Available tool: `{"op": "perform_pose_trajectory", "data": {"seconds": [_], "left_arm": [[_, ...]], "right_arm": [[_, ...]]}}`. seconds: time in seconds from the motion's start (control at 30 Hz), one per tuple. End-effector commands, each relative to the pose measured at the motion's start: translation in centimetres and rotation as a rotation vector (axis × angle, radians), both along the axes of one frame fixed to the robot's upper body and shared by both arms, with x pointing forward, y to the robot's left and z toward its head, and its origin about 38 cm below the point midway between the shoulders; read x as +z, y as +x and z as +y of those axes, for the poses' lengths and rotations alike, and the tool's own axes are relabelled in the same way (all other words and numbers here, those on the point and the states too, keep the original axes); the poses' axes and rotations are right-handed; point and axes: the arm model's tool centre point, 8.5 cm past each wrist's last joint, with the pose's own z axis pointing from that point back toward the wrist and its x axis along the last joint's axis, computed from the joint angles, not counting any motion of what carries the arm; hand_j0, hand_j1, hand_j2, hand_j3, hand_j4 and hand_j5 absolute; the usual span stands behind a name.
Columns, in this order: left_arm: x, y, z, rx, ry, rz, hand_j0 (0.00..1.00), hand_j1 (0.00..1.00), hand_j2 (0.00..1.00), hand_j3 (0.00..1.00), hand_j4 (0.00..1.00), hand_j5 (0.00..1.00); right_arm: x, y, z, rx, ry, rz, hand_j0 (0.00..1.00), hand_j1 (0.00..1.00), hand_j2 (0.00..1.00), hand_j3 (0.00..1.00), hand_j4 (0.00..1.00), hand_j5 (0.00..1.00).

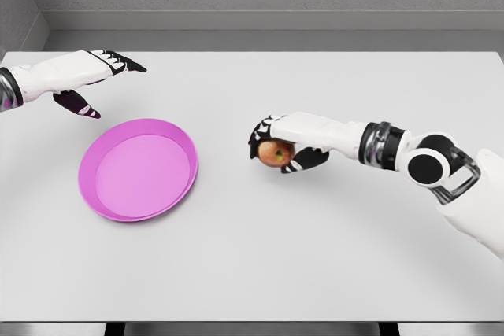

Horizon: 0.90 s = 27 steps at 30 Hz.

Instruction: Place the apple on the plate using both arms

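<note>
Head view, going L to R. The left hand (94, 76) sits at about 10 o'clock of the scene, above the white tabletop (315, 257), arm coming in from the L edge. Its fingers are spread and loose, pointing toward 3 o'clock, thumb hanging down; nothing in its grip.

Just below it, toward 5 o'clock from that hand, lies the round, shallow pink plastic plate (98, 190), flat on the table, nothing on it.

Further R, approx. centre of the scene, the right hand (279, 147) is curled around the small red-and-yellow round apple (275, 153). Fingers wrap it from the top and far side, thumb under the near side; the fruit shows between them. Can't tell whether the apple is touching the table or just clear of it. The white right arm w/ black wrist and elbow joints runs off to 4 o'clock.

Key relation: the plate lies at 9 o'clock from the apple, well apart, w/ bare table between. The apple is round, so no long axis to line up. The left hand is the nearer one to the plate; the right is the one w/ the fruit. My read: grasp made, the carry toward 9 o'clock not yet done.
</note>
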Motion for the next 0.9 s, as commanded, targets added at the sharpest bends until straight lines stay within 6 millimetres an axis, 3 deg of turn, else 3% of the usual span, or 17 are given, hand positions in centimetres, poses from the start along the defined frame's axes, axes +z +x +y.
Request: {"op": "perform_pose_trajectory", "data": {"seconds": [0.0, 0.47, 0.53, 0.67, 0.73, 0.8, 0.87], "left_arm": [[0.1, 0.0, 0.0, 0.003, -0.006, 0.000, 1.00, 1.00, 1.00, 1.00, 1.00, 1.00], [0.0, 0.0, 0.0, 0.001, -0.007, 0.002, 1.00, 1.00, 1.00, 1.00, 1.00, 1.00], [0.0, 0.0, -0.1, 0.000, -0.007, 0.001, 1.00, 1.00, 1.00, 1.00, 1.00, 1.00], [-0.1, -0.1, -0.6, -0.013, -0.008, 0.002, 1.00, 1.00, 1.00, 1.00, 1.00, 1.00], [-0.2, -0.2, -1.8, -0.046, -0.011, 0.000, 1.00, 1.00, 1.00, 1.00, 1.00, 1.00], [-0.2, -0.4, -4.6, -0.111, -0.022, -0.011, 1.00, 1.00, 1.00, 1.00, 1.00, 1.00], [-0.1, -0.5, -7.0, -0.170, -0.002, -0.033, 1.00, 1.00, 1.00, 1.00, 1.00, 1.00]], "right_arm": [[0.0, 0.0, 0.0, -0.004, 0.003, 0.003, 1.00, 1.00, 1.00, 1.00, 1.00, 1.00], [0.5, 0.1, -0.5, -0.006, -0.001, -0.013, 1.00, 1.00, 1.00, 1.00, 1.00, 1.00], [2.6, 1.3, -3.1, -0.067, -0.007, -0.066, 1.00, 1.00, 1.00, 1.00, 1.00, 1.00], [7.1, 2.6, -12.5, -0.263, -0.096, -0.168, 1.00, 1.00, 1.00, 1.00, 1.00, 1.00], [8.6, 2.7, -15.1, -0.320, -0.127, -0.196, 1.00, 1.00, 1.00, 1.00, 1.00, 1.00], [9.2, 3.2, -17.9, -0.384, -0.153, -0.199, 1.00, 1.00, 1.00, 1.00, 1.00, 1.00], [9.7, 2.9, -19.0, -0.400, -0.181, -0.206, 1.00, 1.00, 1.00, 1.00, 1.00, 1.00]]}}
